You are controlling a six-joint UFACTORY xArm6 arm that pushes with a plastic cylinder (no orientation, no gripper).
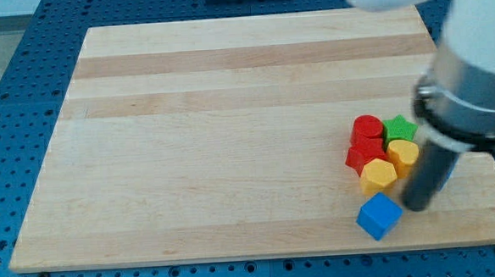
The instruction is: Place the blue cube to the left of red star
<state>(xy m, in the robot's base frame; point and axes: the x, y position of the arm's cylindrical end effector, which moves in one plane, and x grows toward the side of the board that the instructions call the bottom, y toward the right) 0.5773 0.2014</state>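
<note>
Blue cube (379, 215) sits near the bench's (214, 157) bottom edge, just below the yellow hexagon (378, 175) and apart from it; red star (365, 156) lies above, touching the red cylinder (367, 129); green star (400, 130) and a yellow block (404, 155) crowd its right; my tip (419, 204) stands just right of the cube, seemingly not touching. No fingers exist on this rod, so nothing is held. I judge the cube wants a leftward shove first, then a push upward beside the star, clear of the cluster.
</note>
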